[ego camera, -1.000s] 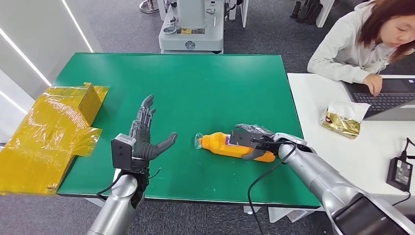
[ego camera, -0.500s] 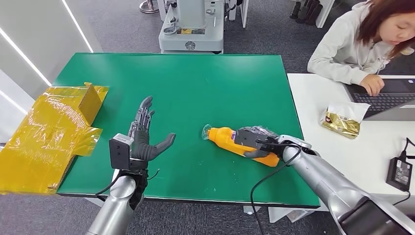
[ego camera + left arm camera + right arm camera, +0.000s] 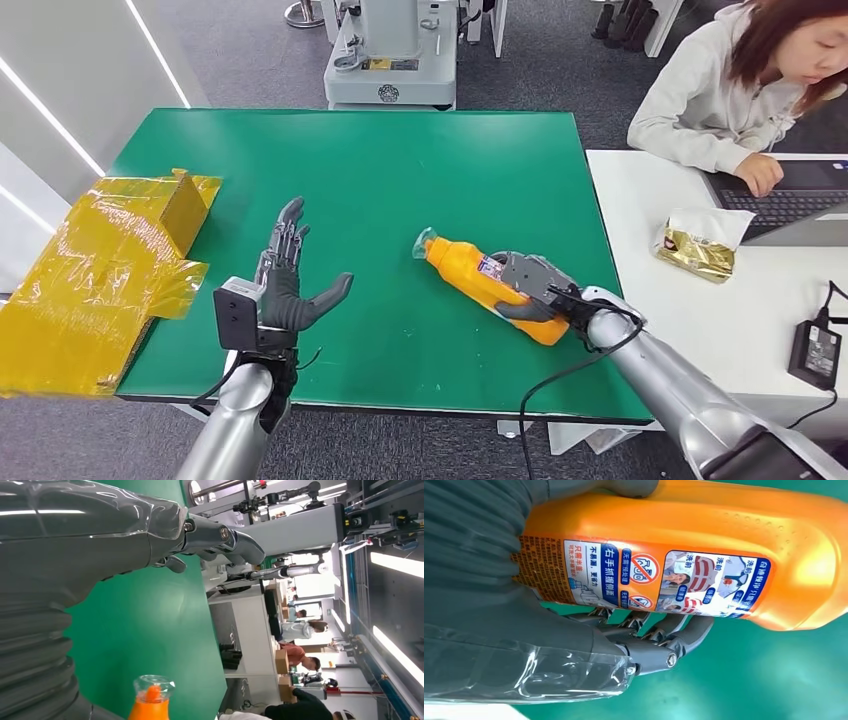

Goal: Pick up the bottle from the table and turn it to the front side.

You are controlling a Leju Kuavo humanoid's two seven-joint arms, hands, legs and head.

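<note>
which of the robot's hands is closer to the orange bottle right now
Right. The right hand grips the orange bottle around its body, while the left hand is open and apart from it, over the green table.

**Where things lie around the two hands**

The bottle [image 3: 484, 283] is held slantwise just above the table [image 3: 400, 170] in the right hand [image 3: 535, 285], its cap end pointing away from that hand toward the far left. The left hand [image 3: 288, 280] is well apart to the bottle's left. A wrapped box [image 3: 100, 270] sits left of the left hand. A person [image 3: 740, 85], a laptop [image 3: 790, 200] and a packet [image 3: 700, 243] are right of the right hand, on a side table [image 3: 740, 320].
</note>
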